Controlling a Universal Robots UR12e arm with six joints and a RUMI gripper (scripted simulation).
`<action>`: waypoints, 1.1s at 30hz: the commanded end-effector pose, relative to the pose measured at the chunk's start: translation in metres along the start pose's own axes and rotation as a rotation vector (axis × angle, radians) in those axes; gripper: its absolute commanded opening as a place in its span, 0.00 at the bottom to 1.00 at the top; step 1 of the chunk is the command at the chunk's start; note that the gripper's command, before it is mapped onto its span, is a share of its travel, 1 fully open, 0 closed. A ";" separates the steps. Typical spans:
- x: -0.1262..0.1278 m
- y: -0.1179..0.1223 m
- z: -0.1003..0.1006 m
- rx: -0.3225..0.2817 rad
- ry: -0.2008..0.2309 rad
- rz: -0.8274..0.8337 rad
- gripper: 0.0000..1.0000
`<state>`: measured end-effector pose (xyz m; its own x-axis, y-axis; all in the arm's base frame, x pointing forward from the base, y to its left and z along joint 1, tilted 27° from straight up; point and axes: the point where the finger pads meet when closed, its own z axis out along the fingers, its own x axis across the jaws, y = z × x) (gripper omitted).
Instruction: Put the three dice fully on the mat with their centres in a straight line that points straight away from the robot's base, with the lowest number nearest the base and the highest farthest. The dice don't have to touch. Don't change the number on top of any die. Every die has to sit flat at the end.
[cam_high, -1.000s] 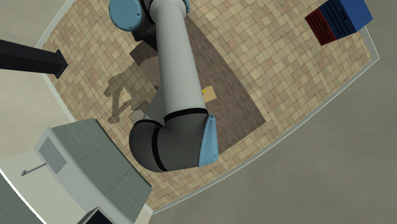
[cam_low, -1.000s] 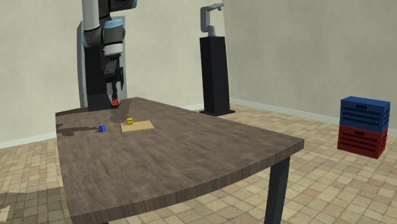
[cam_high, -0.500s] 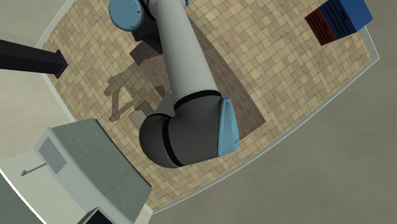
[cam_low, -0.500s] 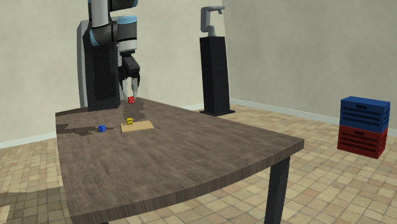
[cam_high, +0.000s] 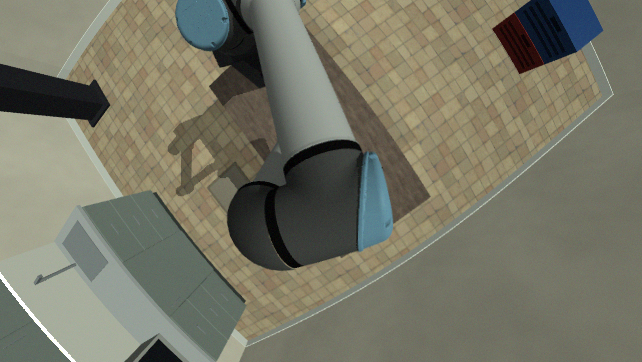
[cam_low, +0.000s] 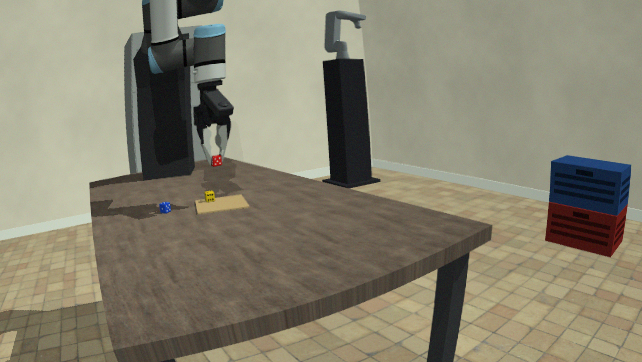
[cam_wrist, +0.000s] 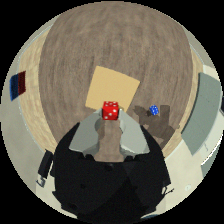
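While one claw (cam_low: 216, 156) (cam_wrist: 110, 109) grips one red die (cam_low: 216, 160) (cam_wrist: 110, 110), one yellow die (cam_low: 209, 196) sits on one mat (cam_low: 222, 205) (cam_wrist: 114, 86).

The top camera is looking steeply down from high over me, my grey arm (cam_high: 310, 80) covering much of the table (cam_high: 395, 150) (cam_low: 280, 240) (cam_wrist: 120, 35). The exterior camera is facing me across the table from beyond its far end, standing well back. The wrist camera is riding close behind my fingers, looking past them; it and the exterior view are sharing the mat (cam_low: 225, 205) (cam_wrist: 112, 85).
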<state>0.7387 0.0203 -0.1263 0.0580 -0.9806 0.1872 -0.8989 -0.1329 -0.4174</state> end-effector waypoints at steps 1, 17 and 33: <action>0.000 0.000 0.000 0.001 0.000 -0.001 0.06; 0.000 -0.001 0.041 0.001 0.000 -0.001 0.06; 0.000 -0.001 0.093 0.001 0.000 -0.001 0.06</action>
<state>0.7752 0.0079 -0.2013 0.0587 -0.9805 0.1875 -0.8991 -0.1335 -0.4169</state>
